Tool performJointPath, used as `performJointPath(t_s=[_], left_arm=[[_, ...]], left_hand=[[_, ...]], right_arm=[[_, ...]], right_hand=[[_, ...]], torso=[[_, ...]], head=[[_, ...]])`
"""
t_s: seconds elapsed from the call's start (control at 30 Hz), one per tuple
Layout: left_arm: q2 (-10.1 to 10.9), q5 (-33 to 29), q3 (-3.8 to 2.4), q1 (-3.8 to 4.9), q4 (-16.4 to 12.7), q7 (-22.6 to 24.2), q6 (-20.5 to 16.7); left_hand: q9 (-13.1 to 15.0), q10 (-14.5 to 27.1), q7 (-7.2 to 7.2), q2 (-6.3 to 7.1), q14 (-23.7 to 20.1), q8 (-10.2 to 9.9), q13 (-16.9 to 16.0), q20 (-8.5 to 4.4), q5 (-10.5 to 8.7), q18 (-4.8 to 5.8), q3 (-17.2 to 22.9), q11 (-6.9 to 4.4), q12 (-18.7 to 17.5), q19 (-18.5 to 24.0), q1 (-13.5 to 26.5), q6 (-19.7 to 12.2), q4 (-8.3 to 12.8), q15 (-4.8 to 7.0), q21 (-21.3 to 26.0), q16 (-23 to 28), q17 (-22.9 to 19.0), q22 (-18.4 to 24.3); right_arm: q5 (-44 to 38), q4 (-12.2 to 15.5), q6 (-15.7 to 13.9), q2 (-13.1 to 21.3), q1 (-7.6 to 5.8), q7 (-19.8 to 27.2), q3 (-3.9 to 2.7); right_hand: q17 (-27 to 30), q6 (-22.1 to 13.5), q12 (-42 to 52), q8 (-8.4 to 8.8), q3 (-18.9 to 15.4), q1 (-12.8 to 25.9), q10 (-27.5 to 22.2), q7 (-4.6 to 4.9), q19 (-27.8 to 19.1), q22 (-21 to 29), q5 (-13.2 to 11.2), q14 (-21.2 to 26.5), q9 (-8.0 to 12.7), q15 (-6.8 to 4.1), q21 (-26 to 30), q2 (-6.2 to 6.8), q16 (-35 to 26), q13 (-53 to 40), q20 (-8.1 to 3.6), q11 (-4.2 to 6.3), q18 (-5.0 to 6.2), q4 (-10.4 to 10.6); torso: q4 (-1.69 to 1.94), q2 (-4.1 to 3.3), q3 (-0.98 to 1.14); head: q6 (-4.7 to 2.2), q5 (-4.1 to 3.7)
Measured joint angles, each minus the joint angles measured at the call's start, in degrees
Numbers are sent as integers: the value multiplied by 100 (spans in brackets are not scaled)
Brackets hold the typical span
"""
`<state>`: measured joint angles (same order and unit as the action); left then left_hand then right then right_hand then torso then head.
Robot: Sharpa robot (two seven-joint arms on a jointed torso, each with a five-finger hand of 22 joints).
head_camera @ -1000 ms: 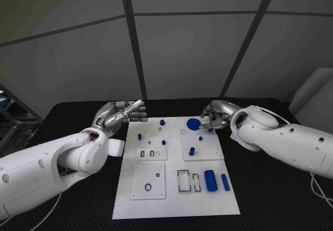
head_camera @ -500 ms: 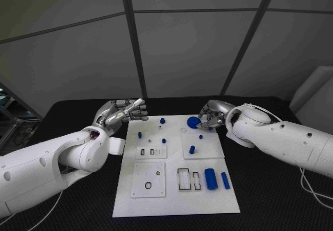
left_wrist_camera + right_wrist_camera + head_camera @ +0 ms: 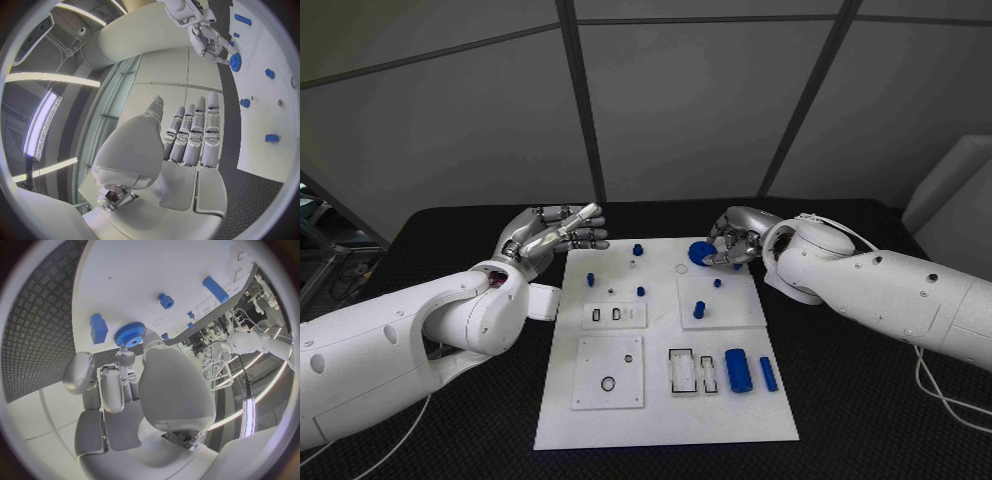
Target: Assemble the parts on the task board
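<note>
Head view: the right robot hand (image 3: pixel 730 243) reaches around a blue gear (image 3: pixel 702 254) at the far right corner of the task board (image 3: pixel 668 420), at about one o'clock from the board's centre. The left robot hand (image 3: pixel 557 235) hovers released, fingers apart and holding nothing, just off the board's far left corner at about eleven o'clock, over the black desk (image 3: pixel 877 400). Two blue cylinders (image 3: pixel 737 373) lie at the board's near right, about five o'clock, and small blue pegs (image 3: pixel 698 313) stand near its middle.

Left wrist view: the left robot hand (image 3: pixel 187 137) shows straight, parted fingers with nothing between them; across the board the right robot hand (image 3: pixel 209 40) has its fingers at the gear (image 3: pixel 235 62).

Right wrist view: fingertips (image 3: pixel 125 357) are at the toothed gear (image 3: pixel 130 334), which sits at or just above the board surface; whether it already rests on a post I cannot tell, as the robot hand covers its underside.

The step in hand seems to be taking hold of the gear. The next move calls for closing the fingers on the gear and lifting it, keeping it level.
</note>
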<state>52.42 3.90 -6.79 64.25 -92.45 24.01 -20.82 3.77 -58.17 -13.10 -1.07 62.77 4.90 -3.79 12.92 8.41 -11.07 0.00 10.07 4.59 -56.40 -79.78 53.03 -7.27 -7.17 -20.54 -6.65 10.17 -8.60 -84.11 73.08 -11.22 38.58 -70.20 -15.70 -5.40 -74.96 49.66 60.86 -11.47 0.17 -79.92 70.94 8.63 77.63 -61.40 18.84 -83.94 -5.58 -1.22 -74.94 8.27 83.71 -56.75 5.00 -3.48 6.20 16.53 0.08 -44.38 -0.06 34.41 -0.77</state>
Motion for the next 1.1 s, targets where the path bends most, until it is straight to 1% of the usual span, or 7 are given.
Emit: performJointPath(t_s=[0.13,0.3,0.73,0.8,0.83,1.0,1.1], left_arm=[[-2,0,0,0,6,-3,2],[-6,0,0,0,12,-7,6],[-20,0,0,-1,28,-28,25],[-20,0,0,-1,30,-32,28],[-20,0,0,-1,32,-34,30],[-23,0,0,-1,38,-43,38],[-27,0,0,-1,41,-47,44]], left_hand=[[0,0,0,0,0,0,0,0,0,0,0,0,0,0,0,0,0,0,0,0,0,3],[0,0,0,0,0,0,0,0,0,0,0,0,0,0,0,0,0,0,0,0,0,4],[0,0,0,0,0,0,0,0,0,0,0,0,0,0,0,0,0,0,0,0,5,4],[0,0,0,0,0,0,0,0,0,0,0,0,0,0,0,0,0,0,0,0,5,4],[0,0,0,0,0,0,0,0,0,0,0,0,0,0,0,0,0,0,0,0,5,4],[0,0,0,0,0,0,0,0,0,0,0,0,0,0,0,0,0,0,0,0,5,4],[0,0,0,0,0,0,0,0,0,0,0,0,0,0,0,0,0,0,0,0,5,3]], right_arm=[[-16,-31,2,-29,0,-7,0],[-63,-65,11,-66,-1,-11,0],[-349,-193,52,-199,-8,-16,-4],[-375,-206,54,-211,-9,-16,-4],[-387,-209,56,-216,-9,-16,-4],[-441,-213,73,-234,-11,-17,-4],[-473,-205,85,-238,-13,-17,-6]], right_hand=[[0,-18,73,-28,0,-1,22,18,19,-34,0,0,0,0,-33,-1,16,-84,20,-19,0,0],[1,-17,288,-67,0,-78,145,17,39,-99,-1,0,1,0,-66,-78,101,-306,-1,-17,1,0],[2,-57,460,-70,17,-144,188,19,63,-191,-25,0,2,0,-133,-83,164,-518,21,-21,-2,-16],[2,-57,539,-95,17,-144,246,19,82,-217,-49,0,2,0,-133,-83,183,-577,2,-20,-91,-16],[2,-57,570,-95,17,-146,246,19,82,-226,-54,0,2,-1,-151,-85,183,-607,2,-20,-91,-16],[2,29,1012,-205,78,-262,535,-4,115,-317,-120,0,-20,-1,-210,-201,253,-1088,10,-6,-89,-80],[2,64,1222,-213,74,-273,636,-7,123,-370,-169,0,-32,-1,-244,-212,264,-1320,2,0,-90,-121]], torso=[[0,-1,0],[0,-4,1],[0,-7,4],[3,-7,4],[3,-7,4],[3,-7,7],[2,-7,7]], head=[[1,1],[7,1],[33,7],[34,7],[34,7],[42,13],[42,14]])
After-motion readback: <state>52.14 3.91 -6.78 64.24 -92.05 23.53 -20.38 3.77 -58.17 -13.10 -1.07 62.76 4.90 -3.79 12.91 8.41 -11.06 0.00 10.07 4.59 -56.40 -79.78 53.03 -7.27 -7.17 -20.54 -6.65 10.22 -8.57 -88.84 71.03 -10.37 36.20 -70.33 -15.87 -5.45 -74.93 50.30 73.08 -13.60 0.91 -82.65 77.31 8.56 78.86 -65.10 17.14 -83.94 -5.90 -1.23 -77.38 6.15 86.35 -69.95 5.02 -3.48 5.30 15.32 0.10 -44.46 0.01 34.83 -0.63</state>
